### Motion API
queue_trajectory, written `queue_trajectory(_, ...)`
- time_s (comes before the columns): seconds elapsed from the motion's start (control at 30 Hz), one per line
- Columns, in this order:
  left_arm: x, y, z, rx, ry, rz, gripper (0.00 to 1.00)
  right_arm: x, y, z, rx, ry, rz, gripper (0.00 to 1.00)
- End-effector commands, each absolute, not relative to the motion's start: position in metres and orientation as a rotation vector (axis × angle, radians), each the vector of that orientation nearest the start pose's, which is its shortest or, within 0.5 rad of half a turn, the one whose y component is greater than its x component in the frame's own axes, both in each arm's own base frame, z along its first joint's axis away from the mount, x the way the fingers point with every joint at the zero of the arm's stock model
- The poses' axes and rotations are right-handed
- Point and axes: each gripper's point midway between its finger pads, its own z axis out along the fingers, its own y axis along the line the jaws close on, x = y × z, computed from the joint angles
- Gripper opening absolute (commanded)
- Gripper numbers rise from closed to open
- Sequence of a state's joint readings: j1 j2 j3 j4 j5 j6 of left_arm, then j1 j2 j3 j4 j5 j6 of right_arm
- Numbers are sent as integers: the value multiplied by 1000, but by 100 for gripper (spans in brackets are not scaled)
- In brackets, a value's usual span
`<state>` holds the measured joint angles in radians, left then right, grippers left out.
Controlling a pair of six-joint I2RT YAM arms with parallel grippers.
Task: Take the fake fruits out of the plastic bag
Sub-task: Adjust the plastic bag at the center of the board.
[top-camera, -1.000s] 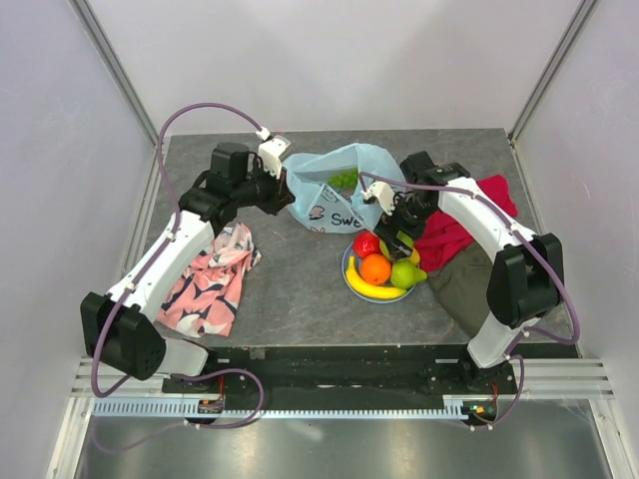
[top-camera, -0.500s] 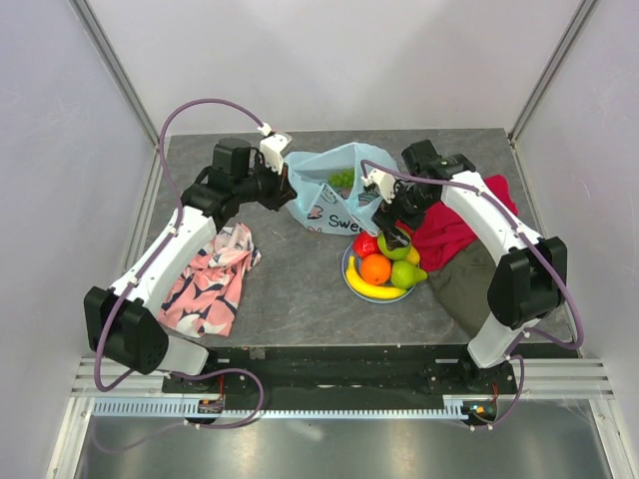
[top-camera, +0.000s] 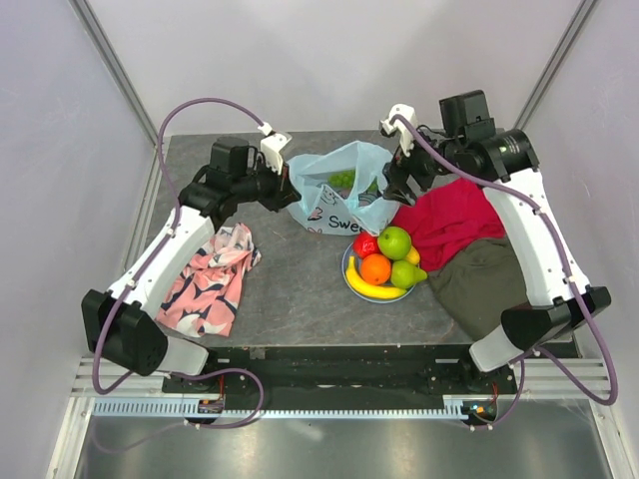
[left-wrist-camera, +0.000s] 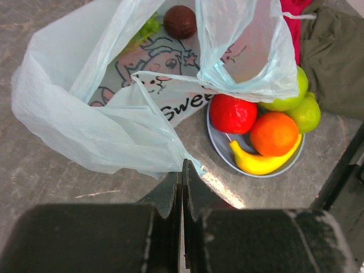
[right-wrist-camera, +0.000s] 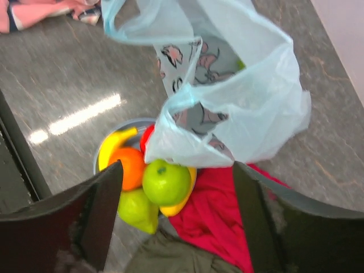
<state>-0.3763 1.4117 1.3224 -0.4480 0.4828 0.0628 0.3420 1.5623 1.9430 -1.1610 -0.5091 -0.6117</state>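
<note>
Thin pale-blue plastic bag [left-wrist-camera: 108,108] rim clamped by left pincer [left-wrist-camera: 182,170], mouth held open; right pincer [right-wrist-camera: 176,170] spread wide, empty.

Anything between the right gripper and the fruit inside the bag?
Yes: the plastic bag's own right wall stands between the open right gripper and the plum and grapes inside. Its wrist view shows the film only in part of the picture.

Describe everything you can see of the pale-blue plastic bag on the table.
The plastic bag is thin, translucent, pale blue and crinkled, printed with a cartoon and dark lettering. It sits on the grey table, mouth open, one edge pinched in the shut left gripper. Green grapes and a dark plum show inside. Its near corner reaches the plate.
</note>
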Motion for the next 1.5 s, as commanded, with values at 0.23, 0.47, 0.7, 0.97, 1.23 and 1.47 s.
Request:
queue_trajectory(0.23, 314, -223, 273, 683, 1978, -814, 2, 381, 301, 264, -1237, 1887, 703, 54)
queue_trajectory(0.47, 312, -218, 275, 683, 1966, -794, 2, 458, 277, 189, -967, 2187, 478, 46)
queue_trajectory(0.7, 293, -206, 247, 690, 2039, -762, 2, 460, 253, 188, -886, 2218, 607, 47)
queue_trajectory(0.97, 277, -205, 229, 754, 2063, -790, 2, 420, 257, 227, -961, 2121, 899, 52)
queue_trajectory(1.23, 284, -214, 233, 771, 2050, -827, 2, 460, 255, 195, -871, 2218, 630, 48)
queue_trajectory(1.47, 284, -215, 235, 780, 2046, -827, 2, 504, 184, 155, -697, 2327, 150, 43)
